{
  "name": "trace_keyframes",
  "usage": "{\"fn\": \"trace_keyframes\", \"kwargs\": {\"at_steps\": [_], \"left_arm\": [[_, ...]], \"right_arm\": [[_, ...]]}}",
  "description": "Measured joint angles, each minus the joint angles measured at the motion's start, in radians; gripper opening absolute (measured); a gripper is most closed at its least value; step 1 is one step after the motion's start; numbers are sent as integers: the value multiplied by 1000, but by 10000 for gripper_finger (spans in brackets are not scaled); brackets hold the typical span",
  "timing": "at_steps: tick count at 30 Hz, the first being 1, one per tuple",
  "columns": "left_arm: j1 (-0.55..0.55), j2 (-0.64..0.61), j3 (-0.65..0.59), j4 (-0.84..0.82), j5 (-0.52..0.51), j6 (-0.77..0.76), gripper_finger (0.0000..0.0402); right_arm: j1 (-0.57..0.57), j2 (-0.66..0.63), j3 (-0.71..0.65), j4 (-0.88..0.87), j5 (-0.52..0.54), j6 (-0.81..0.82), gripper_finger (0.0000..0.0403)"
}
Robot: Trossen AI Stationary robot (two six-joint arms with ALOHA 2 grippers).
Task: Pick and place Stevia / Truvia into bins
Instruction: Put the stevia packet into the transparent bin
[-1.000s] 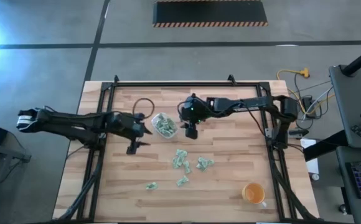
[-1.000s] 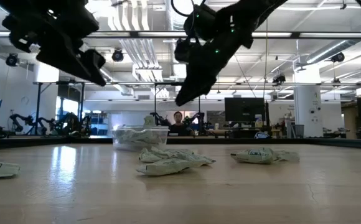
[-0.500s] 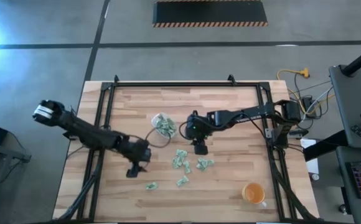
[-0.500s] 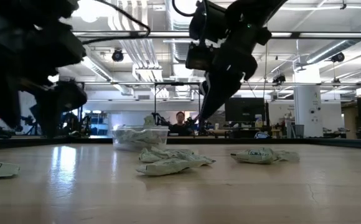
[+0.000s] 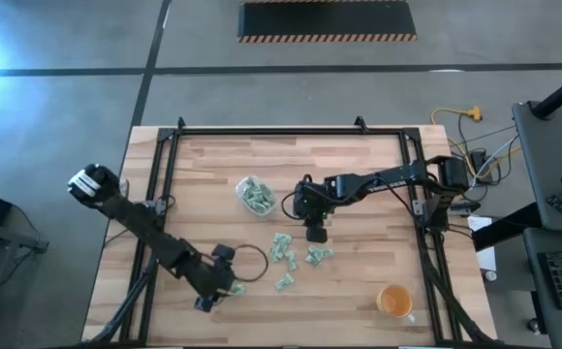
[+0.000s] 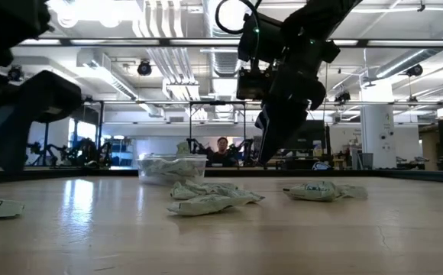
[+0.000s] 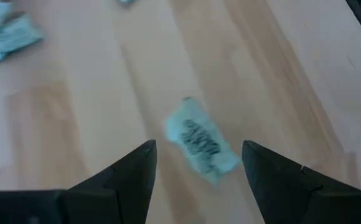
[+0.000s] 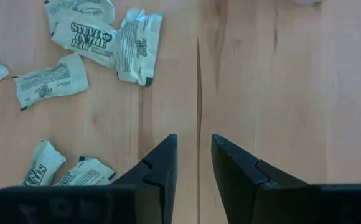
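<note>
Several pale green and white Stevia packets (image 5: 283, 249) lie flat in a loose group at the table's middle; they also show in the right wrist view (image 8: 84, 34). One lone packet (image 7: 202, 143) lies apart toward the near left (image 5: 236, 288). The clear bin (image 5: 255, 194) stands beyond the group with packets inside. My left gripper (image 7: 199, 148) is open above the lone packet, one finger on either side, touching nothing. My right gripper (image 8: 193, 140) hangs over bare wood at the group's far right (image 5: 315, 231), fingers a narrow gap apart and empty.
An orange cup (image 5: 394, 301) stands near the table's near right corner. A black frame (image 5: 262, 132) runs along the table's far edge and sides. In the low view the bin (image 6: 172, 166) stands behind crumpled packets (image 6: 210, 200), and a person shows far off in the room.
My left gripper has swung from beside the bin toward the table's near edge and now hangs over the lone packet. My right gripper has gone from beside the bin toward the near edge, to the far right of the packet group. No packet has moved.
</note>
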Motion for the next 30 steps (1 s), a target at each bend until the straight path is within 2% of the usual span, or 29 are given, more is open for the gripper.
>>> {"fn": "trace_keyframes", "kwargs": {"at_steps": [6,13,17,25,30], "left_arm": [[-15,89,39,-9,-3,1,221],[-13,103,49,-70,-38,-7,208],[-12,89,47,-92,-58,-1,161],[-12,84,46,-114,-59,52,14],[-10,83,45,-118,-137,109,4]], "right_arm": [[0,0,0,2,0,14,81],[1,0,0,1,0,22,73],[1,0,0,1,0,26,73],[1,0,0,0,-1,26,76],[1,0,0,1,-1,25,69]]}}
